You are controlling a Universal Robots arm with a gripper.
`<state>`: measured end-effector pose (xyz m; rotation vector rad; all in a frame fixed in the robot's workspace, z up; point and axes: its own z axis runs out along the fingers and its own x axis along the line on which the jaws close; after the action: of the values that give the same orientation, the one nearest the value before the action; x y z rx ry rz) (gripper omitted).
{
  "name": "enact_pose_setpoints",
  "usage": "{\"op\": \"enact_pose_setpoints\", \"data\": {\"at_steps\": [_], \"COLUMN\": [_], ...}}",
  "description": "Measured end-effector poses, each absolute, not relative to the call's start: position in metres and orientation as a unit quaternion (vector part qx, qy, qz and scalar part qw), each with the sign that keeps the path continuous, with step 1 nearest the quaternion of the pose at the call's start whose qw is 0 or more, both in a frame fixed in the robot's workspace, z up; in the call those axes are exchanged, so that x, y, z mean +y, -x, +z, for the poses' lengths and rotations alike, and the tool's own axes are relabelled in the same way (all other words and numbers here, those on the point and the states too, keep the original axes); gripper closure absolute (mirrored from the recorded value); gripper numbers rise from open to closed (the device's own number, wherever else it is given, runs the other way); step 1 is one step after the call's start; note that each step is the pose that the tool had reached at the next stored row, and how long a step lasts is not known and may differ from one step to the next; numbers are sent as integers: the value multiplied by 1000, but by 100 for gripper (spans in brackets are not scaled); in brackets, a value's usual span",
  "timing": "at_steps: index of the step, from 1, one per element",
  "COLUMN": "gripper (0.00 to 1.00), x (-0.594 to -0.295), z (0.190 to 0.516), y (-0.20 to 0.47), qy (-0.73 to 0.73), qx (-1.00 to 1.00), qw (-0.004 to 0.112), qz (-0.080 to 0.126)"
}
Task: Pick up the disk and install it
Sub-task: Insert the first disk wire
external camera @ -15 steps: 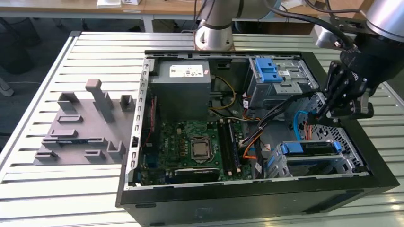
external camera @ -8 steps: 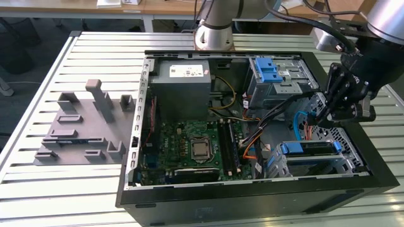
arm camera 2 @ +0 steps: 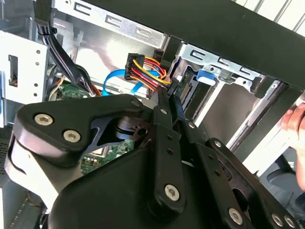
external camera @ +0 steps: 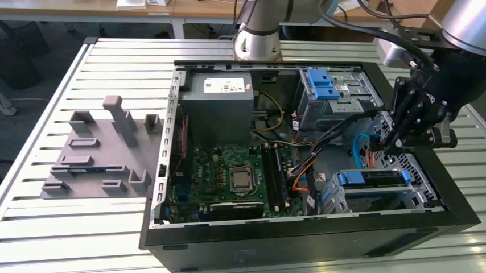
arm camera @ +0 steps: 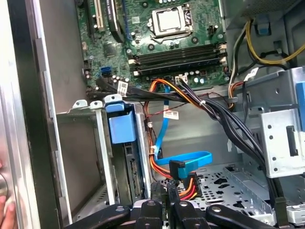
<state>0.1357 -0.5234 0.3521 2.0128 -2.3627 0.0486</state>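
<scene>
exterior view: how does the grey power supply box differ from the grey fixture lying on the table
The power supply box sits inside the open computer case; the grey fixture lies outside it on the slatted table, toward the exterior view's left. The box is one solid block with a white sticker; the fixture is a flat base with several upright posts and no sticker. Both are grey.
</scene>
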Motion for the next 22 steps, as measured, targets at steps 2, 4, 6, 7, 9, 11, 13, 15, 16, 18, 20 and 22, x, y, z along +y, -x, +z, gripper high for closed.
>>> {"op": "enact_pose_setpoints", "data": {"at_steps": [2, 4, 6, 7, 9, 11, 13, 15, 16, 18, 20, 22], "gripper": [84, 84, 84, 84, 84, 84, 84, 84, 84, 84, 84, 84], "x": [-525, -527, -529, -530, -532, -534, -534, -534, -534, -535, -536, -536], "z": [352, 352, 352, 352, 352, 352, 351, 351, 351, 350, 350, 349], "y": [-134, -132, -131, -131, -131, -130, -130, -130, -130, -128, -125, -123], "qy": [-651, -653, -654, -655, -656, -658, -664, -673, -677, -680, -680, -680], "qx": [-759, -757, -756, -755, -754, -752, -747, -740, -736, -733, -733, -733], "qw": [18, 17, 15, 15, 15, 14, 13, 13, 13, 11, 9, 7], "qz": [16, 18, 19, 19, 19, 20, 20, 20, 21, 22, 24, 26]}}
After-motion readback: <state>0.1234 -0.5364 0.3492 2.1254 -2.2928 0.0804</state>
